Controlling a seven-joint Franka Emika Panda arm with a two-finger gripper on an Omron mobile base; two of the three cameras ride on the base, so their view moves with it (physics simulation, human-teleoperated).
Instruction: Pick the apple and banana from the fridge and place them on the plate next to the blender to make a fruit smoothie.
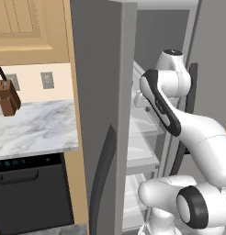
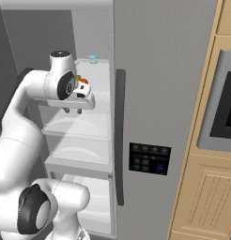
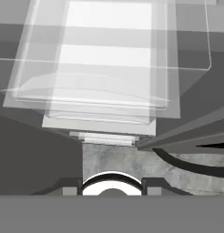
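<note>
The gripper (image 2: 73,111) reaches into the open fridge (image 2: 96,126), its grip impossible to read. A red-orange fruit (image 2: 82,80), perhaps the apple, sits behind the wrist; firm and smooth, it likely suits a hold across its middle.

The fridge (image 2: 155,93) stands with one door swung wide, its left door (image 1: 101,114) a wall just beside the arm. Stacked white shelves (image 2: 84,126) leave shallow gaps between them. The end effector (image 2: 73,111) hangs just above a shelf front.
</note>
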